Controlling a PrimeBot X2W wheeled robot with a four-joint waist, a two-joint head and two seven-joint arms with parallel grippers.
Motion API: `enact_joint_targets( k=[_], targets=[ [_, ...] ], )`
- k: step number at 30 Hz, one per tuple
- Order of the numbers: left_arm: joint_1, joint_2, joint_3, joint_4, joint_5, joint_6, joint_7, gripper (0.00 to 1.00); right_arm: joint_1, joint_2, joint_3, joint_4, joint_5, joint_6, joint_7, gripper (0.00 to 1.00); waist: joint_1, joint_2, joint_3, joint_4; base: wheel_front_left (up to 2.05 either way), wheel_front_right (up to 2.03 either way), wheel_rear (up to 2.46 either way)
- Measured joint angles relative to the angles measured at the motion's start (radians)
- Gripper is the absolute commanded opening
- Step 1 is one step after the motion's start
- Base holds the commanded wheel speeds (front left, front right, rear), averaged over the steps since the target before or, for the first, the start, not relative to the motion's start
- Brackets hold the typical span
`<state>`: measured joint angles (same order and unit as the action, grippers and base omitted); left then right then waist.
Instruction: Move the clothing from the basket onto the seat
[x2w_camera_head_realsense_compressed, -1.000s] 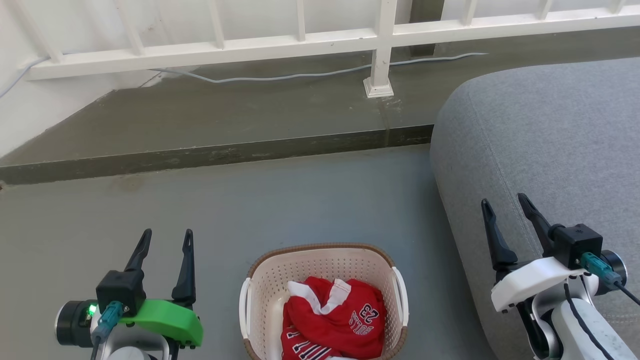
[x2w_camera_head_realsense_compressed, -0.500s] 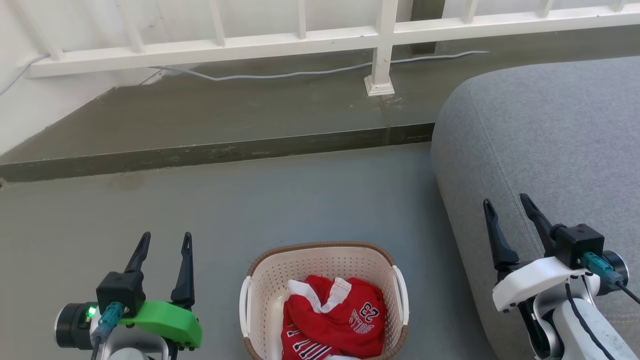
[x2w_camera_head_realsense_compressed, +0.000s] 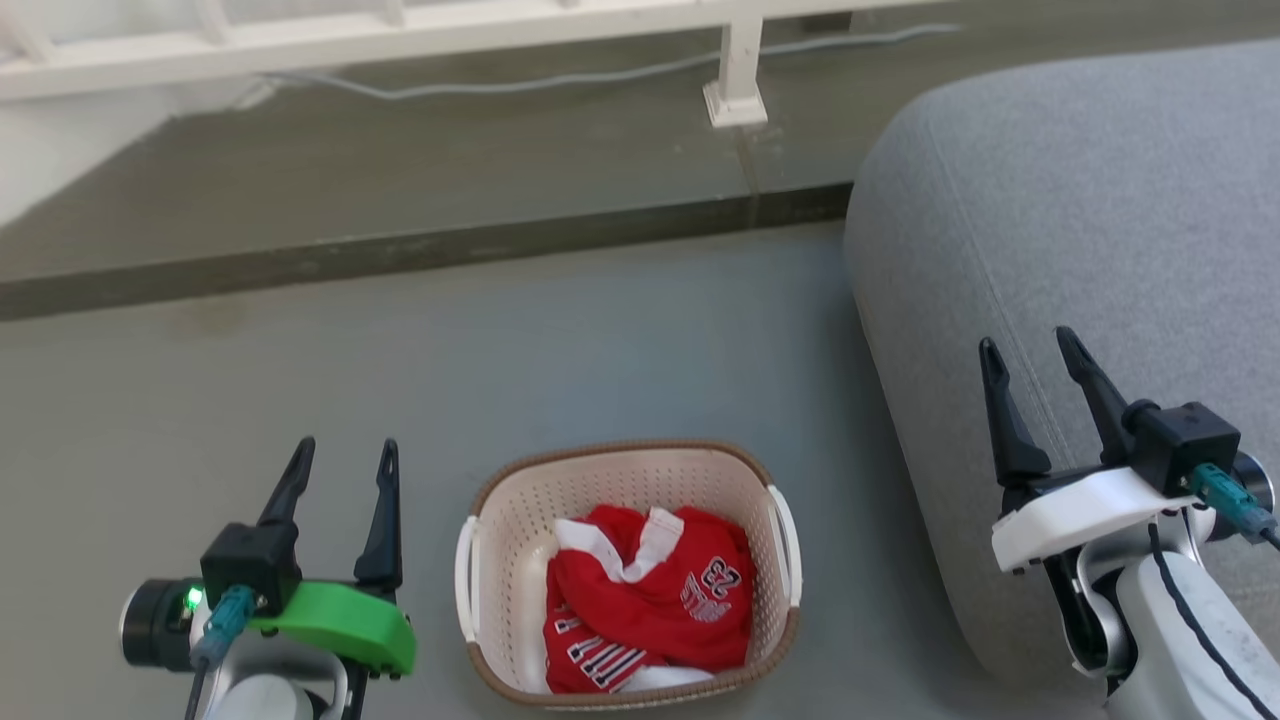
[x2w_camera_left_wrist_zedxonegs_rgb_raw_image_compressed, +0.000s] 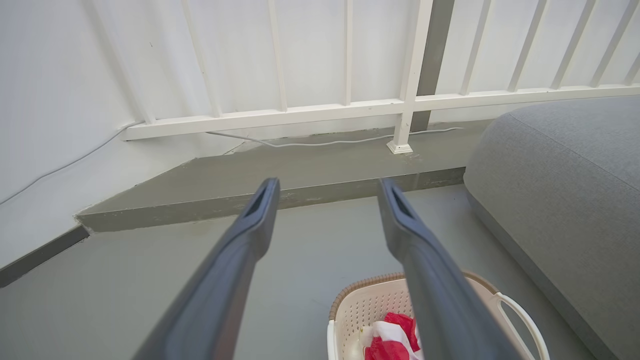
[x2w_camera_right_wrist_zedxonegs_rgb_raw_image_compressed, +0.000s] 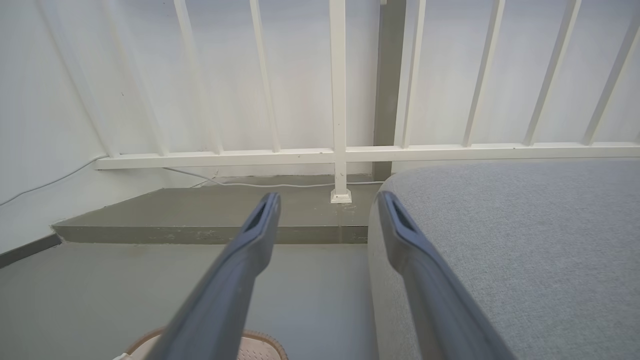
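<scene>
Both grippers hang empty with their long dark fingers spread apart. The left gripper (x2w_camera_head_realsense_compressed: 347, 450) hangs over the grey floor (x2w_camera_head_realsense_compressed: 500, 340) just left of the basket (x2w_camera_head_realsense_compressed: 620, 452), and the right gripper (x2w_camera_head_realsense_compressed: 1028, 342) is by the near edge of the seat (x2w_camera_head_realsense_compressed: 1080, 200). Neither touches anything.

The clothing (x2w_camera_head_realsense_compressed: 650, 600) lies crumpled in the basket, red fabric with a white collar band on top and the number 23 showing. I cannot tell how many pieces are bundled there. The basket stands on the floor between the two arms, close beside the seat but not against it.

The job looks barely begun, and the step in hand is the first reach into the basket. To do it well, I would bring one gripper in from above, well inside the brown rim and clear of the white side handles. It should sink onto a raised fold near the collar rather than a flat patch, so the fingers close on a thick pinch of cloth. The lift ought to go straight up until the hem clears the rim, since the basket looks light and could tip or drag along. The left arm seems the handier choice, with the basket directly beside it.
</scene>
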<state>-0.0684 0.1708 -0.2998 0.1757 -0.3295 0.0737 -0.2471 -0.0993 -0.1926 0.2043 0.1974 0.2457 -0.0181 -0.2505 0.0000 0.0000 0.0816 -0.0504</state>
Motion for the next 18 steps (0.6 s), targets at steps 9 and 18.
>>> enact_joint_targets(
  k=[9,18],
  targets=[
    [-0.066,-0.006,-0.027,-0.013,0.029,-0.007,0.019,1.0,-0.054,0.002,-0.021,-0.052,0.001,0.007,-0.001,1.0,0.0,0.0,0.106,-0.035,0.0,0.0,0.0],
    [-0.137,-0.019,-0.08,0.039,0.051,-0.04,0.072,1.0,-0.123,0.015,-0.033,-0.098,0.002,0.02,-0.001,1.0,0.0,0.0,0.226,-0.081,0.0,0.0,0.0]
  ],
)
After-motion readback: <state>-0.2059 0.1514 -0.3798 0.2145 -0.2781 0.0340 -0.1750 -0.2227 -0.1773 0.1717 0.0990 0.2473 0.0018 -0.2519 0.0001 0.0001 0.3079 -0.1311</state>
